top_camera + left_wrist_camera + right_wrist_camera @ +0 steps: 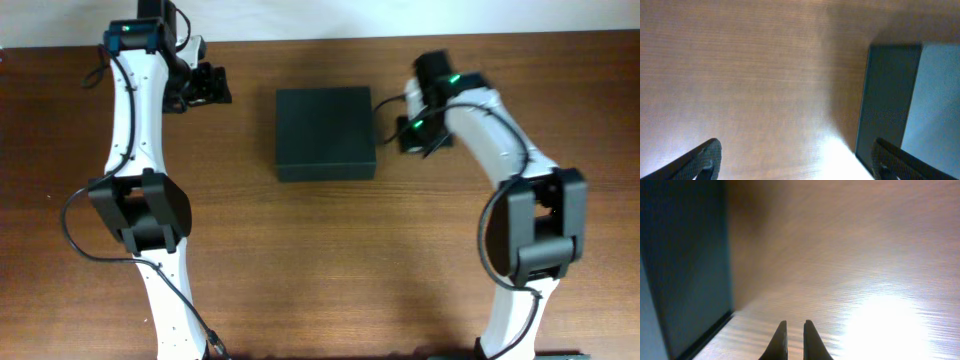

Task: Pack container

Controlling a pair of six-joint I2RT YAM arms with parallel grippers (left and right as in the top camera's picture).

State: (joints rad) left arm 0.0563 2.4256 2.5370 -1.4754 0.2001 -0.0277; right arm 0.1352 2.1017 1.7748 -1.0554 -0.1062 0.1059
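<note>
Dark green-black matte rectangular box lid down, centre-far on brown wooden tabletop, between both arms; left end effector fingers wide apart, empty; right end effector fingers together, just right of box

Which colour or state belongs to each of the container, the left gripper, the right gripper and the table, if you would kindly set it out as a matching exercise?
Things:
1. container
2. left gripper
3. right gripper
4. table

Colours and states:
A. shut, holding nothing
B. brown wood grain
C. dark green-black, lying between the two arms
D. open, holding nothing

Pairs: 1-C, 2-D, 3-A, 4-B
</note>
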